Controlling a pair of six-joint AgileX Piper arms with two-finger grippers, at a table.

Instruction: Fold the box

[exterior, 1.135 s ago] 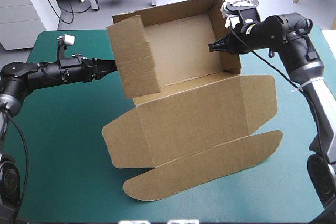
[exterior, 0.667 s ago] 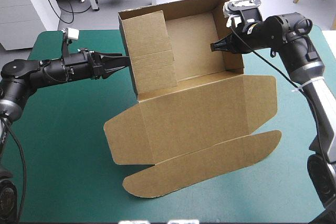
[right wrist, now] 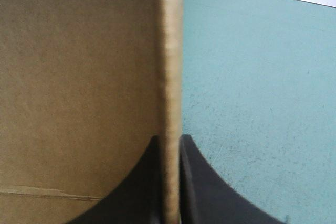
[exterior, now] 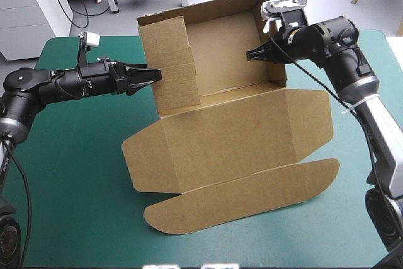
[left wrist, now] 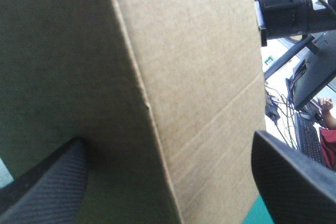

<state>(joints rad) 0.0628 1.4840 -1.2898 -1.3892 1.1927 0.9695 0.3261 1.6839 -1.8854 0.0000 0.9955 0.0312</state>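
Three walls up, so roughly halfway by my read. High view: the box [exterior: 233,137] sits mid-tabletop [exterior: 75,174], tray part toward the far edge, with the back wall [exterior: 220,42], left wall [exterior: 173,67] and right wall [exterior: 277,74] all raised. The lid [exterior: 252,130] lies flat toward the near edge, and its rounded tuck flap [exterior: 239,196] is also flat on the teal-green cover. The walls look held up rather than locked. Left to do, as I judge it: tuck the side walls so they stand alone; the front wall is not formed. The left pincer [exterior: 151,75] reaches level from the left edge with its tips at the outer face of the left wall. The right pincer [exterior: 252,55] comes in from the right edge, its arm bent over the far right corner and its tips at the right wall. Left wrist view: brown board of the box [left wrist: 184,77] fills the frame. The left pincer [left wrist: 168,140] is spread wide, its black fingers [left wrist: 47,192] at either side with the wall's fold line running between them, clamping nothing; I cannot tell whether they touch the board. Right wrist view: the right pincer [right wrist: 170,145] is pressed together on the box [right wrist: 79,77], pinching the thin edge of the wall, one finger on each face. The inner face shows on one side and bare teal-green tabletop [right wrist: 252,77] on the other.
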